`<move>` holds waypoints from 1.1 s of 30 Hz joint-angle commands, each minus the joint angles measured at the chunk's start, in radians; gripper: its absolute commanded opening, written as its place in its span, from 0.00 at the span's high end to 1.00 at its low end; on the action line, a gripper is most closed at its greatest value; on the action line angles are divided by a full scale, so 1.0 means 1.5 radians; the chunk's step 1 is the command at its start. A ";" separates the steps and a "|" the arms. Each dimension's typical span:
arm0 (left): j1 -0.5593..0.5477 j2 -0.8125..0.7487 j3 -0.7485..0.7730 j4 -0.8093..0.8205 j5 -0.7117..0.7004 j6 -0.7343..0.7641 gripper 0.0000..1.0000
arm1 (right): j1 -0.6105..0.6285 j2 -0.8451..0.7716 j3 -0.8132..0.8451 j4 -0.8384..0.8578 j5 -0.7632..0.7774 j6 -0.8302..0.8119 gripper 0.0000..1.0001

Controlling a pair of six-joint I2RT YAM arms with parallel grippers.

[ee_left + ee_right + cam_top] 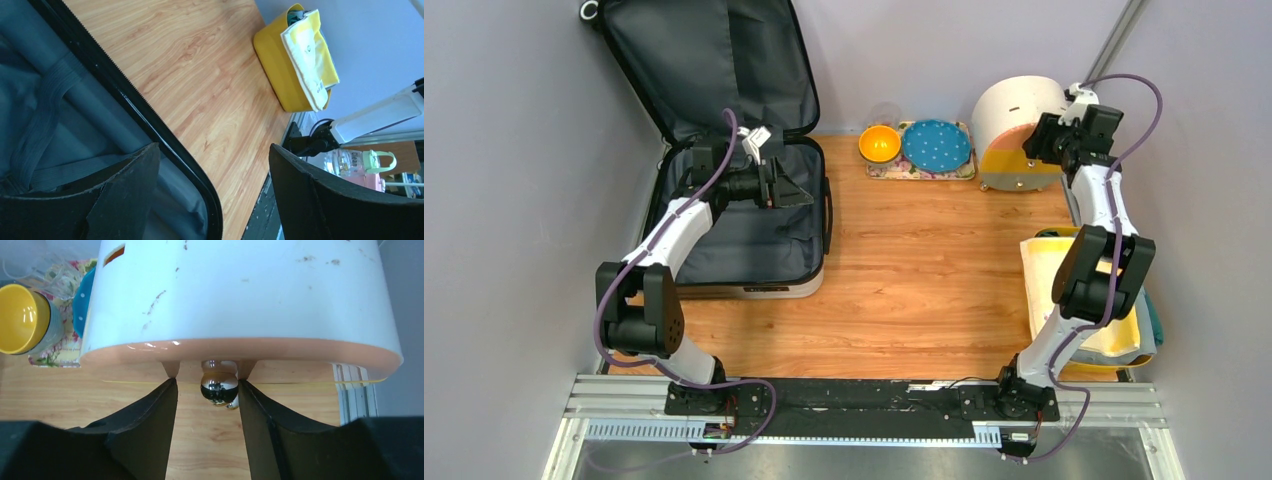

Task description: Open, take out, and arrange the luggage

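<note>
My right pincer (206,382) straddles the chrome knob (218,387) of the round white drawer box (240,295) at the far right, whether pinching it I cannot tell, while my left pincer (214,147) hangs spread wide over the right rim of the open luggage (45,100), which lies far left on the table (200,75).

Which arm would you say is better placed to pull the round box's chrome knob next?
The right arm: its fingers sit either side of the chrome knob on the round box, whereas the left arm's fingers hang open over the luggage, across the table.
</note>
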 commanded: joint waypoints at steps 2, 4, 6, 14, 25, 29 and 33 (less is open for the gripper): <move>0.001 -0.021 0.006 -0.024 -0.014 0.040 0.12 | 0.005 0.039 0.090 0.094 0.017 0.007 0.46; 0.001 -0.020 0.006 -0.030 -0.016 0.044 0.12 | 0.005 0.047 0.097 0.097 0.011 0.007 0.46; 0.001 -0.019 0.009 -0.037 -0.022 0.047 0.12 | 0.006 0.043 0.095 0.094 -0.004 0.006 0.45; 0.002 0.008 0.100 -0.189 -0.102 0.134 0.12 | 0.005 -0.083 0.024 0.072 -0.041 -0.036 0.35; 0.007 0.039 0.219 -0.324 -0.304 0.175 0.11 | 0.005 -0.289 -0.045 -0.126 -0.109 -0.076 0.23; 0.009 0.008 0.193 -0.338 -0.382 0.181 0.11 | 0.010 -0.346 -0.103 -0.191 -0.127 -0.039 0.23; 0.009 -0.044 0.137 -0.362 -0.467 0.217 0.11 | 0.037 -0.395 -0.200 -0.222 -0.087 -0.027 0.22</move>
